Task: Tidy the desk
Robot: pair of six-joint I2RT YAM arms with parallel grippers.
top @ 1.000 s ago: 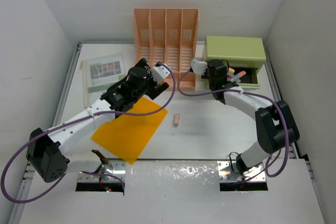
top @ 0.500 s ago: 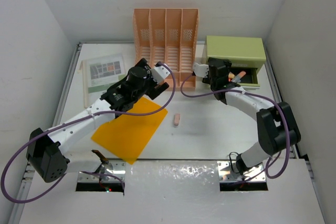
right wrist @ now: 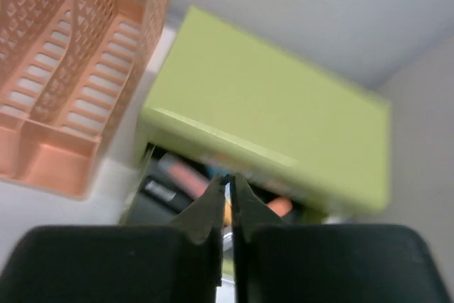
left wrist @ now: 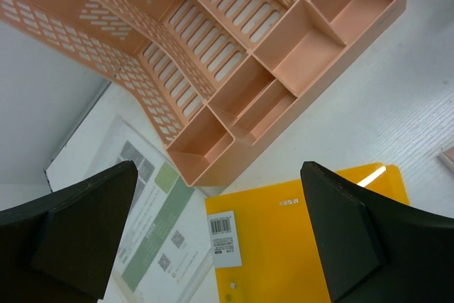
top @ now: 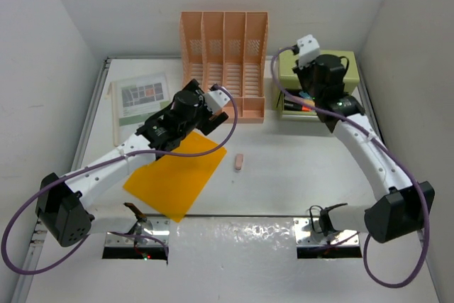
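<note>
The desk (top: 284,175) is a white tabletop. My left gripper (top: 218,104) (left wrist: 218,168) hangs open above the far corner of a yellow folder (top: 177,175) (left wrist: 298,246), just in front of the peach file rack (top: 224,62) (left wrist: 234,69); nothing is between its fingers. My right gripper (top: 308,98) (right wrist: 228,179) hovers over the open drawer of the green drawer box (top: 285,72) (right wrist: 284,111). Its jaws are pressed nearly together with nothing seen between them. Orange and pink markers (right wrist: 177,172) and a black item lie blurred in the drawer.
A printed paper sheet (top: 140,101) (left wrist: 135,211) lies at the left of the desk beside the rack. A small pink eraser (top: 239,162) rests mid-desk, right of the folder. White walls close in the desk on three sides.
The right arm rose and swung back from the drawer's front to above the green box; its jaws opened briefly and came together again. The left arm stayed still.
</note>
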